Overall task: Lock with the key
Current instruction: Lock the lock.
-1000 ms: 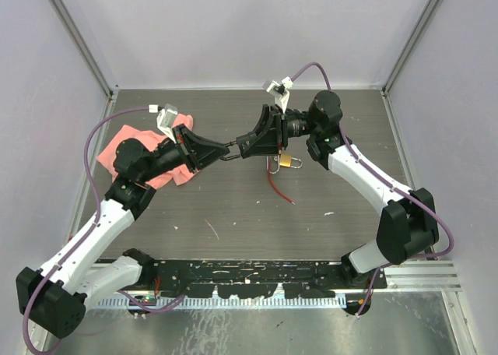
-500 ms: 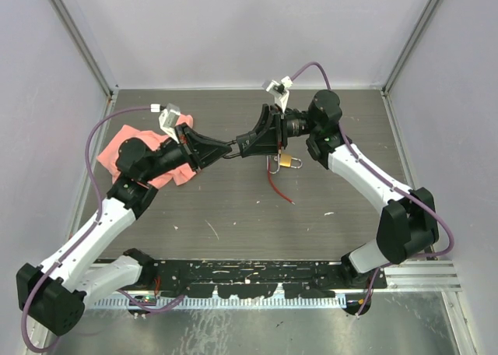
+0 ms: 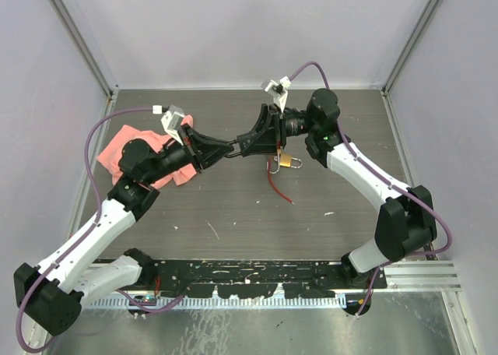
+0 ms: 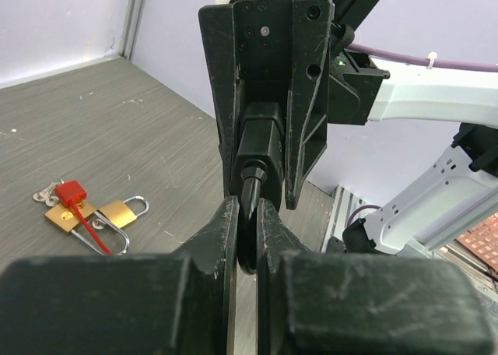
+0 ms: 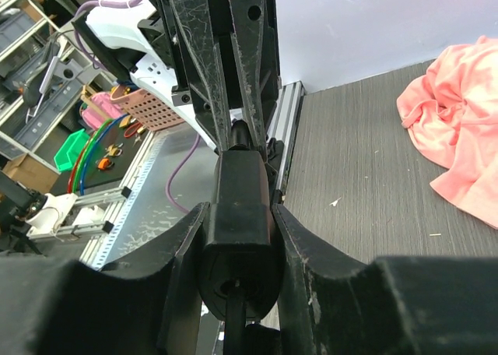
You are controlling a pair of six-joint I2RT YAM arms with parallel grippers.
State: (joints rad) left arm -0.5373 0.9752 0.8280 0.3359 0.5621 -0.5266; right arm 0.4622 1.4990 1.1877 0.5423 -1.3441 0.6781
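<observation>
Above the middle of the table my two grippers meet tip to tip. The right gripper (image 3: 250, 143) (image 5: 237, 242) is shut on a black lock body (image 5: 237, 203) (image 4: 257, 137), its fingers pressing both sides. My left gripper (image 3: 226, 149) (image 4: 247, 226) is shut on the thin black shackle of the lock (image 4: 247, 250), held edge-on between its fingers. The shackle's legs run into the end of the lock. In the top view the lock (image 3: 239, 146) is a small dark piece between the two sets of fingers.
Two brass padlocks (image 3: 286, 161) (image 4: 117, 212) with a red tag (image 4: 70, 191) and a red cord (image 3: 278, 185) lie on the table under the right gripper. A pink cloth (image 3: 140, 149) (image 5: 459, 129) lies at the left, partly under the left arm.
The joined grippers have stayed almost in place, and the left wrist has shifted a little right. Both grips are the same.
</observation>
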